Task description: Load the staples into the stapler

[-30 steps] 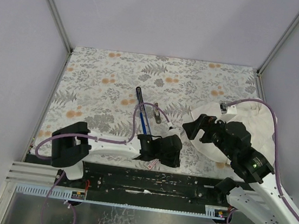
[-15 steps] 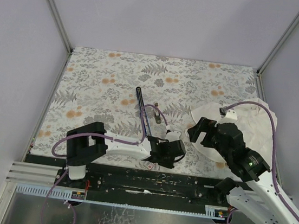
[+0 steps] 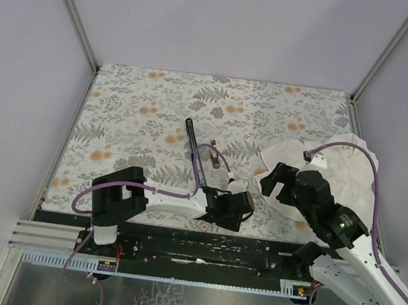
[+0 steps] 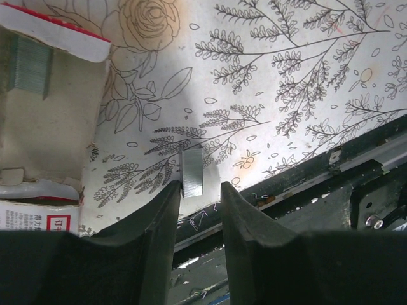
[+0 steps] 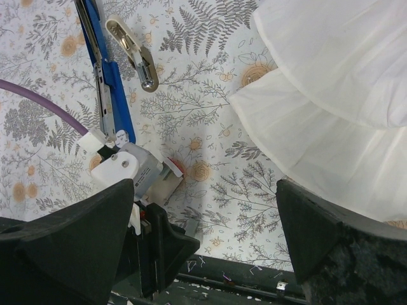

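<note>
Loosening since a second ago, the left jaws are now standing narrowly apart at the near edge of the surface [image 3: 136, 99], with a short strip of staples [image 4: 193, 171] lying flat between their tips. Close beside them, the cardboard tray [image 4: 57, 121] is holding more staples next to the white box [image 4: 35, 216]. The blue stapler [image 3: 194, 145] is lying opened out at mid-surface, farther away. The right jaws are hovering wide apart by the white cloth [image 3: 282, 155] on the right.
</note>
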Robot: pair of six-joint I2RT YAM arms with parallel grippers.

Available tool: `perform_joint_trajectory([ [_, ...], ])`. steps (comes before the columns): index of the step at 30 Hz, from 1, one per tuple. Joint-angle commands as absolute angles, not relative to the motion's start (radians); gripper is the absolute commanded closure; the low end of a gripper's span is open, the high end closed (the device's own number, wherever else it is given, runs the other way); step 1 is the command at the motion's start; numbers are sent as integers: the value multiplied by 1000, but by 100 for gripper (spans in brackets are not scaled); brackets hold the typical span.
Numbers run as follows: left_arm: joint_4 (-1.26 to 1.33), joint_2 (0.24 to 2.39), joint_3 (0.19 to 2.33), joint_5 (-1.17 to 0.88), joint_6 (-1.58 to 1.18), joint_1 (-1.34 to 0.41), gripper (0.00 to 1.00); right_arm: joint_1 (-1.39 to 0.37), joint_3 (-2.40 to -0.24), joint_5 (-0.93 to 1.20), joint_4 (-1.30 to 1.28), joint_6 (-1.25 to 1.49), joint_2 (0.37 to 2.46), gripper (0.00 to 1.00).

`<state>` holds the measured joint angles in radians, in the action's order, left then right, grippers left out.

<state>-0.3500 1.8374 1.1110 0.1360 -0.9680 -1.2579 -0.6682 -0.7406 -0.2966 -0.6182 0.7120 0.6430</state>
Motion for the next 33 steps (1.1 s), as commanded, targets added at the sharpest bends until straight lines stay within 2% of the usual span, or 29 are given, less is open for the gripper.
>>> perform_joint_trajectory([
  [1, -275, 1843, 1103, 108, -988, -1271, 68, -666, -744, -338, -635, 731, 654, 1],
  [8, -243, 1747, 1063, 139, -985, -1266, 64, -666, -743, -320, -671, 708, 736, 0],
  [12, -258, 1621, 1033, 188, -941, -1234, 53, -666, -726, -249, -663, 681, 775, 4],
  [16, -299, 1467, 986, 168, -848, -1143, 37, -666, -699, -174, -635, 692, 816, 15],
  [17, -321, 1435, 985, 156, -819, -1108, 32, -667, -699, -172, -642, 704, 836, 21],
  [19, -368, 1364, 990, 125, -735, -1014, 22, -678, -706, -181, -663, 729, 895, 25],
  [24, -475, 1275, 1059, -24, -503, -698, 6, -847, -738, -279, -672, 847, 1029, 28],
  [30, -489, 1284, 1151, -115, -337, -366, 0, -999, -779, -326, -605, 959, 1220, 33],
  [33, -439, 1283, 1122, -141, -350, -285, 0, -1029, -801, -322, -595, 970, 1308, 36],
])
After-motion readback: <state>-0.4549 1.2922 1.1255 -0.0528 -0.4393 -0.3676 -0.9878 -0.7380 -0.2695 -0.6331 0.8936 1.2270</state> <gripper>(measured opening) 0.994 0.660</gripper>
